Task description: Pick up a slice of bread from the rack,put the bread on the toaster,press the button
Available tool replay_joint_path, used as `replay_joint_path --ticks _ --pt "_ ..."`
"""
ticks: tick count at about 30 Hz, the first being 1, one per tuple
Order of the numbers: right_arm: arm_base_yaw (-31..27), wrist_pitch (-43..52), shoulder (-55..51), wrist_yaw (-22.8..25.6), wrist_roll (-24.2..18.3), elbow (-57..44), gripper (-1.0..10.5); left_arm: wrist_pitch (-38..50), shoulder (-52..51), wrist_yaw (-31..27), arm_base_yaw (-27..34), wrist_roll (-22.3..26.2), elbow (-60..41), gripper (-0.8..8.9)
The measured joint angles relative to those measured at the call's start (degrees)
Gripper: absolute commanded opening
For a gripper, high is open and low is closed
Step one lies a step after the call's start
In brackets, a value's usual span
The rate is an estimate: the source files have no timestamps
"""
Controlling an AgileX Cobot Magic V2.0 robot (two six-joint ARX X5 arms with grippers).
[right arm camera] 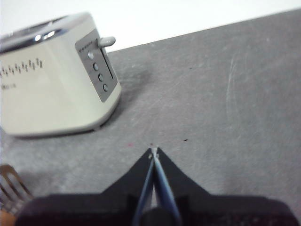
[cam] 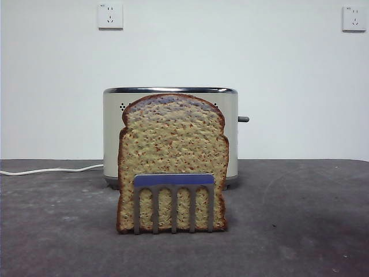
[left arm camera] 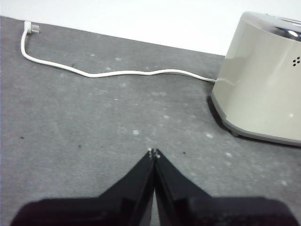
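The slice of bread (cam: 172, 150) stands upright in the low metal rack (cam: 173, 202) with its blue-purple bar, at the table's front middle. Right behind it stands the cream toaster (cam: 229, 133); its dark lever button (cam: 243, 119) sticks out of its right side. My left gripper (left arm camera: 154, 153) is shut and empty over bare table beside the toaster (left arm camera: 263, 84), on the cord side. My right gripper (right arm camera: 154, 151) is shut and empty over bare table on the button (right arm camera: 107, 41) side of the toaster (right arm camera: 47, 89); the rack's prongs (right arm camera: 11, 186) show at its edge. Neither gripper shows in the front view.
The toaster's white cord (cam: 52, 170) trails left across the grey table (cam: 300, 219); in the left wrist view the cord (left arm camera: 94, 74) ends in a plug (left arm camera: 31, 27). Two white wall sockets (cam: 110, 15) sit high on the back wall.
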Motion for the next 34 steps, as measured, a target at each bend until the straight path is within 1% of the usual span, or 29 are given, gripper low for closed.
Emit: replay_joint_path --ticks 4,7,10,14,17,20,23,26,30,34 --pt "0.00 0.00 0.00 -0.20 6.54 0.00 -0.1 0.33 0.00 5.51 0.00 -2.43 0.00 -0.08" --pt "0.00 -0.55 0.22 -0.20 10.08 0.83 -0.1 -0.22 0.00 8.68 0.00 -4.17 0.55 -0.07" --pt "0.00 -0.48 1.62 -0.20 11.43 4.09 -0.1 -1.05 0.31 9.73 0.00 -4.94 3.65 -0.08" --pt "0.00 -0.07 5.75 -0.26 11.91 10.29 -0.1 -2.19 0.37 9.90 0.00 -5.07 9.73 -0.08" --pt "0.00 -0.48 10.47 -2.38 11.04 15.61 -0.1 -5.05 0.37 10.86 0.00 -5.29 14.21 -0.08" --pt "0.00 -3.87 16.83 -5.33 8.46 23.19 -0.1 -8.57 0.72 12.52 0.00 -5.33 18.51 -0.08" --pt "0.00 -10.19 23.43 -7.48 4.11 31.58 -0.1 -11.54 3.98 15.45 0.00 -5.31 23.43 -0.08" --pt "0.17 -17.73 29.42 -7.74 -1.20 40.17 -0.1 -12.90 9.09 18.56 0.00 -4.70 28.28 -0.07" --pt "1.62 -26.93 35.26 -7.72 -7.78 50.27 -0.1 -15.15 17.31 21.44 -0.44 -2.45 36.48 -0.07" --pt "4.35 -35.54 39.47 -7.74 -14.10 59.80 -0.1 -19.21 24.70 24.85 -3.72 1.20 45.22 -0.08"
